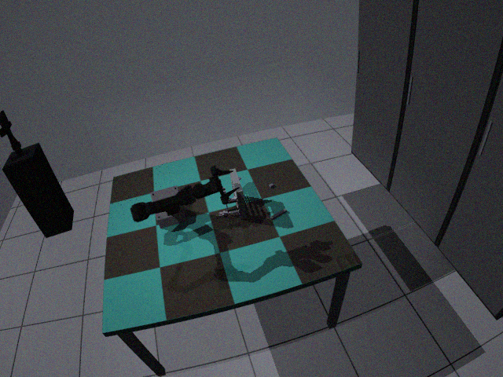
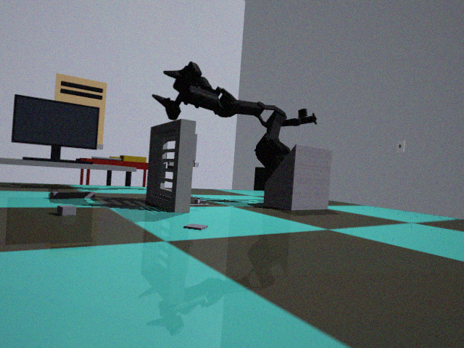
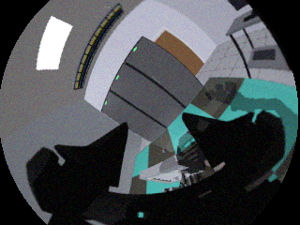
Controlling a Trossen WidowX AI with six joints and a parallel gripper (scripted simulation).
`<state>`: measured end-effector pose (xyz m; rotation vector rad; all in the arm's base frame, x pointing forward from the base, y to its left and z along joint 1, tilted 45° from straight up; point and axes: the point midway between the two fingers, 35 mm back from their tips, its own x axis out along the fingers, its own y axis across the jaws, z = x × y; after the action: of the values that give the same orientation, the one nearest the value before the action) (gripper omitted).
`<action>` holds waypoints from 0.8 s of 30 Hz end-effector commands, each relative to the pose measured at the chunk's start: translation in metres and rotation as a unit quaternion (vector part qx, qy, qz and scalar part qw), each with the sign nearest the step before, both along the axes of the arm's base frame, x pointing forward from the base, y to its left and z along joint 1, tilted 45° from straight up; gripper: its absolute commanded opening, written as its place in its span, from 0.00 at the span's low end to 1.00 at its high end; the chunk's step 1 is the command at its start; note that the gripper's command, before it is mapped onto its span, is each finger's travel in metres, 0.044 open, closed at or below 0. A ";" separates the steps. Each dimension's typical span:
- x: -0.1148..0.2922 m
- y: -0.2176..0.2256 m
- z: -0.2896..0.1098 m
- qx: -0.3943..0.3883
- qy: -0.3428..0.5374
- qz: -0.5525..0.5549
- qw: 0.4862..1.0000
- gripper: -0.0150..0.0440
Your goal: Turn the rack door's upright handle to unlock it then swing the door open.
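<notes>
The rack frame [image 1: 234,177] [image 2: 183,168] [image 3: 161,176] stands upright on the table [image 1: 134,300] [image 2: 299,299], before the arm. The door seems to lie in it, closed or nearly closed, but this I judge with some doubt. On the side toward the arm's base there is a narrow upright strip [image 2: 195,143], perhaps the handle; its turn cannot be read. Its long axis goes up and down.

The gripper [image 1: 235,180] [image 2: 158,83] [image 3: 156,120] is released, its fingers wide apart and nothing between them. It reaches over the top of the frame, so the probable handle lies below the fingertips and back toward the base. In the exterior view one finger is higher than the other, which does not suit an upright handle. I think the arm must first draw back, come down on the near side and roll the wrist, so that the fingers go around the handle. The lower finger could hit the frame's top if it descends too early.

Beyond the frame, a small block [image 1: 272,185] [image 2: 67,210] sits on the table.
</notes>
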<state>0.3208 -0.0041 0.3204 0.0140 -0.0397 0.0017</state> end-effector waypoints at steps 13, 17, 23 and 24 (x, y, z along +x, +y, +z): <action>0.030 0.009 -0.061 0.056 0.191 -0.041 0.979 0.75; 0.034 0.013 -0.081 0.063 0.253 -0.062 0.963 0.75; 0.034 0.018 -0.110 0.062 0.340 -0.097 0.933 0.75; 0.033 0.019 -0.114 0.060 0.354 -0.103 0.928 0.75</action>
<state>0.3540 0.0120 0.2136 0.1350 0.6197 -0.1831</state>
